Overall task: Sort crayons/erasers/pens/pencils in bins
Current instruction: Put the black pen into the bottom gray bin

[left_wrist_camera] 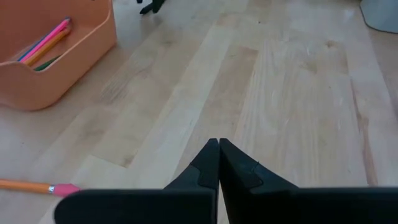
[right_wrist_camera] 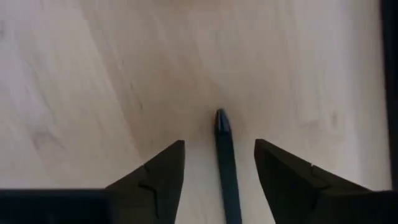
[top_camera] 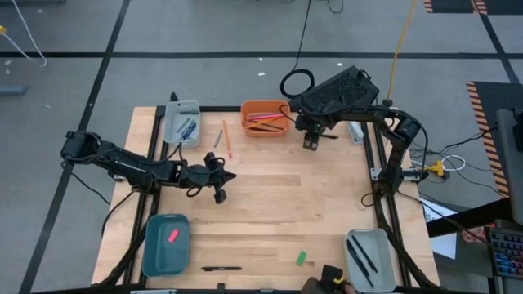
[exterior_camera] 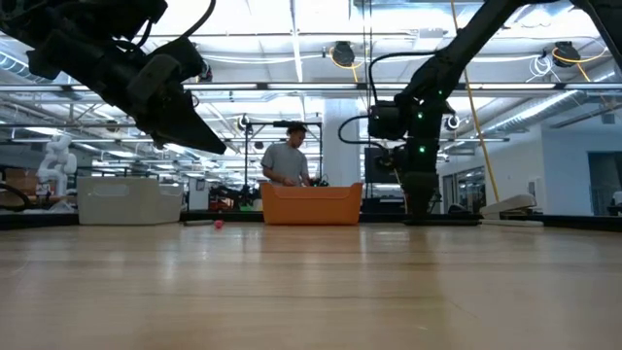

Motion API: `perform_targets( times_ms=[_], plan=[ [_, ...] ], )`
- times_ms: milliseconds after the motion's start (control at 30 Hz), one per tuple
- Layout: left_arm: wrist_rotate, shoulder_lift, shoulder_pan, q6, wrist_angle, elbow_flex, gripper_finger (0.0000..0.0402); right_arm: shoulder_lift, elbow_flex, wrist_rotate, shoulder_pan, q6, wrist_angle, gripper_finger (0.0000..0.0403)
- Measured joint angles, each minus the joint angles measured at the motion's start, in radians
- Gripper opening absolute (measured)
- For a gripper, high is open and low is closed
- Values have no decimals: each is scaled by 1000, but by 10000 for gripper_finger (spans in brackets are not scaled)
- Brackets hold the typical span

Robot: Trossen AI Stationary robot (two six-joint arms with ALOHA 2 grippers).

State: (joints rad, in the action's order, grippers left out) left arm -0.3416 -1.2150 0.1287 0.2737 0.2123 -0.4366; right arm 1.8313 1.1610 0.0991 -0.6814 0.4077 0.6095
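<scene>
— Pens and pencils are the concern; what is seen, from left to right?

— At the far left a grey bin (top_camera: 181, 122) holds bluish sticks. Near left, a pink eraser (top_camera: 172, 236) lies in the teal bin (top_camera: 166, 244). The left gripper (top_camera: 219, 181) is held over the middle of the table, fingers pressed together, nothing between them. An orange pencil (top_camera: 227, 140) lies loose on the wood beside the orange bin (top_camera: 265, 118), where pink and orange pencils are already kept.

— And the right side?

— The right gripper (right_wrist_camera: 219, 163) is lowered just right of that bin, fingers spread to either side of a dark pen (right_wrist_camera: 227, 168) lying flat on the table, not yet pinched.

— How would it handle?

— It is judged light, stiff and smooth, likely to roll; a grip across the mid-barrel would be safest. It is slim and blue-black, with a tapered tip.
</scene>
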Motion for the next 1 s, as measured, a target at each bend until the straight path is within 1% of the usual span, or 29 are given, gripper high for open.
perform_targets(
  times_ms=[100, 233, 400, 500, 567, 733, 867, 1000],
  plan=[
    [0, 0, 0, 8, 0, 0, 10, -4, 0, 31, -1, 12, -5, 191],
    [0, 0, 0, 8, 0, 0, 3, -7, -1, 33, -4, 46, -27, 187],
    [0, 0, 0, 5, 0, 0, 11, 1, -1, 26, -28, 58, -66, 186],
    [0, 0, 0, 5, -1, 0, 5, 2, -1, -21, -37, 67, -51, 185],
    [3, 0, 1, 5, -1, 0, 3, 4, -1, -33, -36, 64, -36, 185],
    [5, 0, 1, 4, -1, 0, 10, 23, 0, -74, -42, 20, -27, 185],
    [10, 0, 1, 4, 1, 0, 3, 38, 4, -77, -46, -21, -4, 185],
    [10, 0, 1, 8, 1, 0, 10, 29, 3, -78, -40, -28, 9, 185]
  ],
)
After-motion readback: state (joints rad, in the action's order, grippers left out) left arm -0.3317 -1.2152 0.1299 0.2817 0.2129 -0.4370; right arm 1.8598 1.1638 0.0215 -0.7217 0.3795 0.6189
